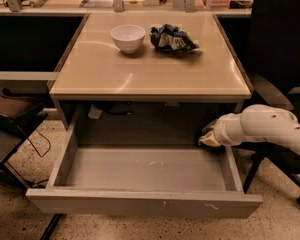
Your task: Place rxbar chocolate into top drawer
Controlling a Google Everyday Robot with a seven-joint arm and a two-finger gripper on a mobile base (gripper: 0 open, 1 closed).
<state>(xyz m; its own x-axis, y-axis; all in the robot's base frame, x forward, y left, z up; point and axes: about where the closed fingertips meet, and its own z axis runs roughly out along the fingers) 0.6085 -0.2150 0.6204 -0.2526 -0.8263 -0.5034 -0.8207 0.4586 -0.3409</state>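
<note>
Gripper (207, 136) sits at the back right corner of the open top drawer (140, 204), just above its right side wall, under the tabletop (150, 71) edge. The tip is in shadow and I can't tell if it's open, closed or clamped on anything. I can't make out the rxbar chocolate; if it's at the tip, the dark hides it. The white arm (262, 129) comes in from the right of the gripper. Pale scuffs (152, 162) on the drawer floor are left of the gripper and below it. On the tabletop, well behind and left of the gripper: white bowl (128, 36), with the crumpled blue-and-white bag (172, 38) just beside it. Black chair (282, 39) is behind the arm.
</note>
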